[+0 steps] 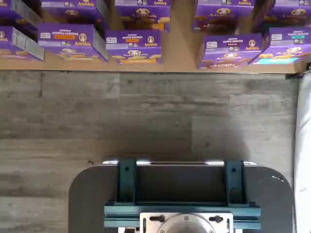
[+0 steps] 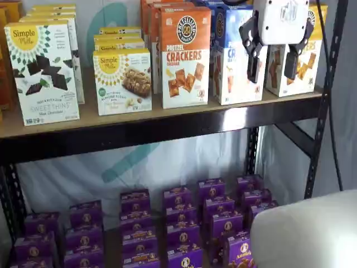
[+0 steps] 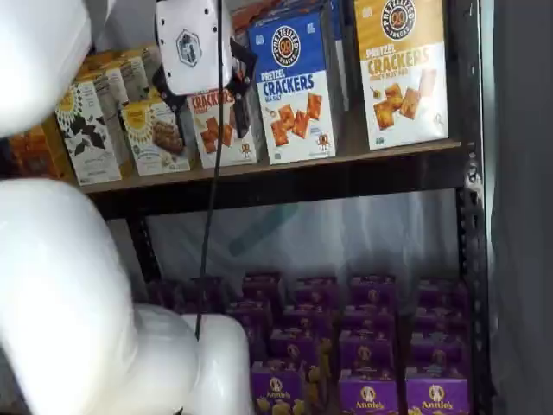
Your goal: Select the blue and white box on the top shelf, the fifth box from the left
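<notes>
The approach step is in hand; no box is held yet. In a shelf view the gripper (image 2: 274, 61) is seen high in front of the top shelf (image 2: 167, 125), its white body above two black fingers (image 2: 252, 62) that hang down with a plain gap between them, so the fingers stand open and empty.

The blue and white box (image 3: 295, 86) stands upright on the top shelf, between the orange-topped cracker box (image 2: 185, 56) on its left and the yellow-topped cracker box (image 3: 401, 69) on its right. More boxes of the same blue kind appear to be ranked behind it, farther in. In one shelf view the fingers overlap the right part of the blue and white box and the yellow-topped box next to it; in the other, the gripper body is seen to the left of the blue box, over the orange-topped one. From these two sightings it is judged that the gripper is held well in front of the shelf, not yet at the box face.

The wrist view shows only the floor and the purple boxes (image 1: 136, 46) on the low shelf, with the dark mount at the near edge.

For the next move, the open fingers are to be centred on the blue and white box, kept clear of both neighbours, advanced until the box sides lie between them, and only then closed.
</notes>
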Robot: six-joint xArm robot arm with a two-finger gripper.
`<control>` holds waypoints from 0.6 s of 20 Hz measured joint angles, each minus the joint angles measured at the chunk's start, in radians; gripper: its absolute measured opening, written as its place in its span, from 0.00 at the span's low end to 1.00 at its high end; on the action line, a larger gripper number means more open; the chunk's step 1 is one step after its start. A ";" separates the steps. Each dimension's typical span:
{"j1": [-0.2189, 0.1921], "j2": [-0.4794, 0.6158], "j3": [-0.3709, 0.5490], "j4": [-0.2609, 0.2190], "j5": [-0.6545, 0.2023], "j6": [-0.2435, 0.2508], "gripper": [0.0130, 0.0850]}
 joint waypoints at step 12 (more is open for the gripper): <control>-0.046 0.023 -0.017 0.030 -0.008 -0.035 1.00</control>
